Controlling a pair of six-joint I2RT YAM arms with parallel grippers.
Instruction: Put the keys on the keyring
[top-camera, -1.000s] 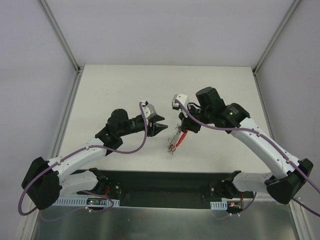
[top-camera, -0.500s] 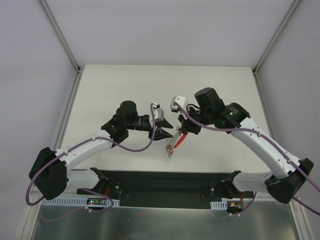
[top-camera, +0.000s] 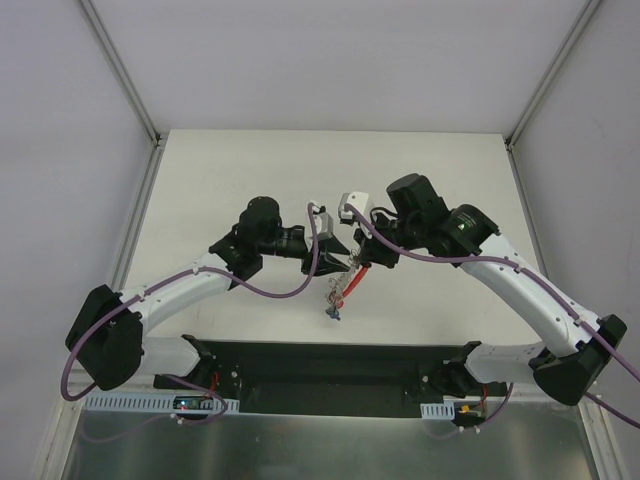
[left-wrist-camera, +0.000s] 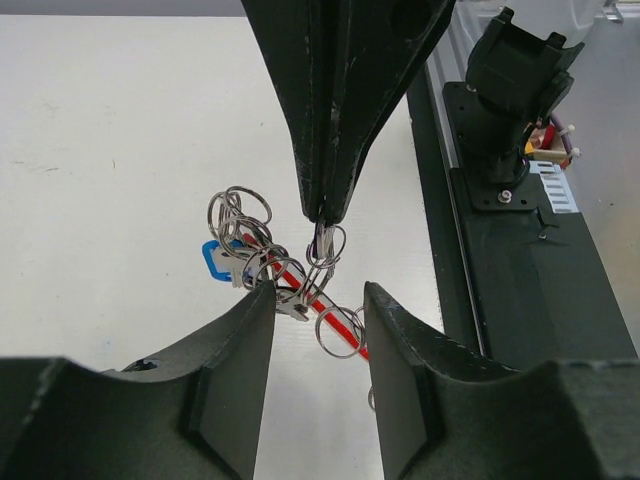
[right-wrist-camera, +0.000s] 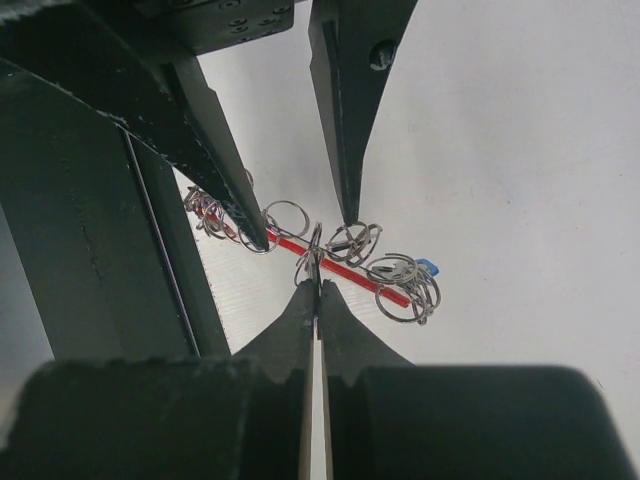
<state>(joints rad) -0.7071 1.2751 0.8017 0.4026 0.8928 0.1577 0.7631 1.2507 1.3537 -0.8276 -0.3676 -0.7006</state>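
**A:** Why are the right jaws pinched shut on a single ring?

**B:** To hang the keyring (left-wrist-camera: 280, 278) up over the bench (top-camera: 250, 170), so its loops dangle apart within the other arm's reach.

**A:** And the left jaws?

**B:** Partly open, straddling the bunch beside the red tag (left-wrist-camera: 333, 320) and gripping nothing. They're probably lining up on a loop.

**A:** The keys?

**B:** A blue key head (right-wrist-camera: 427, 266) sits among the rings. I can't tell whether it's threaded on.
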